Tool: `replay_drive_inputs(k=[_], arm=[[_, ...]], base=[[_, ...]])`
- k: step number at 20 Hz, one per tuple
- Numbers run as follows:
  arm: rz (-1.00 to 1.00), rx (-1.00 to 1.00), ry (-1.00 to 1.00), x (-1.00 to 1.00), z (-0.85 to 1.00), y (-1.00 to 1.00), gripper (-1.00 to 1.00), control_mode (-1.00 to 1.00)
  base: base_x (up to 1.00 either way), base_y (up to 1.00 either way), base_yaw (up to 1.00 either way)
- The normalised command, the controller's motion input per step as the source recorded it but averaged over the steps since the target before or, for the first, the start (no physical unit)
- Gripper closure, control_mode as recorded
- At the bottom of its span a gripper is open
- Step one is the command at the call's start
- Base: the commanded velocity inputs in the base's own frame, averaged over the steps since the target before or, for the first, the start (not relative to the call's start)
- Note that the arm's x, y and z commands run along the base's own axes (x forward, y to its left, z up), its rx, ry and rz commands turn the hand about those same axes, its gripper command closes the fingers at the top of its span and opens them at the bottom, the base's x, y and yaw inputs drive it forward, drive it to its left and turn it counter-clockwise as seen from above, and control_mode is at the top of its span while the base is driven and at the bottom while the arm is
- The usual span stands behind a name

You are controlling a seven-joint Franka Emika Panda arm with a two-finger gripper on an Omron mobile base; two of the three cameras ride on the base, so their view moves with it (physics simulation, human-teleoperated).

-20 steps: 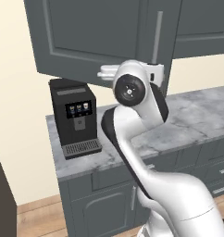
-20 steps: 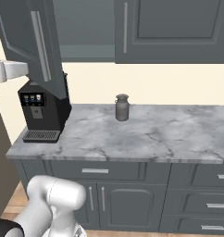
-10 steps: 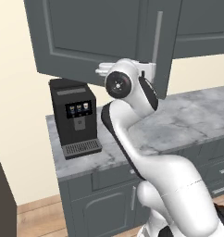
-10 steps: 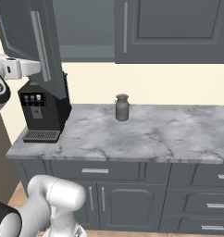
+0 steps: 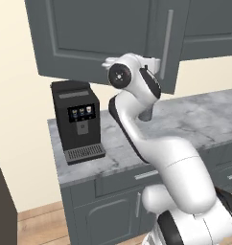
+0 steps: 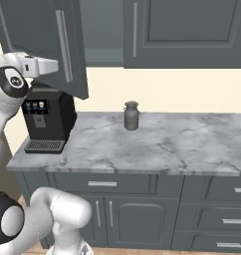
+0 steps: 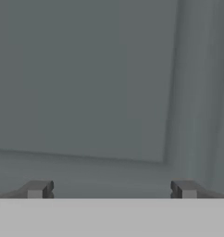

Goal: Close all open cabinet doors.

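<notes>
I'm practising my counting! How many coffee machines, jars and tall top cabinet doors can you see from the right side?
coffee machine: 1
grey jar: 1
tall cabinet doors: 2, the open cabinet door and the shut cabinet door
Total: 4

Place: a home kitchen (rendered)
Signs: marble tabletop (image 6: 157, 142), coffee machine (image 5: 78, 120), grey wall cabinets (image 6: 187, 32), drawers (image 6: 214, 214)

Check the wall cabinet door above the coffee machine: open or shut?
Open. The cabinet door angles out from the closed neighbour, over the coffee machine.
</notes>
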Motion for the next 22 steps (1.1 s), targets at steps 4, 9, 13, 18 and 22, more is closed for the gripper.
replay_drive_inputs(k=[4, 9, 13, 18, 22], arm=[[-0.01, 0.01, 0.00, 0.50, 0.00, -0.45, -1.00, -1.00], [0.00, 0.03, 0.00, 0.51, 0.00, -0.48, -1.00, -1.00], [0.00, 0.01, 0.00, 0.43, 0.00, -0.36, -1.00, -1.00], [0.00, 0.02, 0.00, 0.40, 0.00, -0.43, -1.00, -1.00], [0.00, 0.03, 0.00, 0.65, 0.00, -0.61, -1.00, -1.00]], base=[[0.00, 0.00, 0.00], [0.00, 0.00, 0.00], [0.00, 0.00, 0.00], [0.00, 0.00, 0.00], [0.00, 0.00, 0.00]])
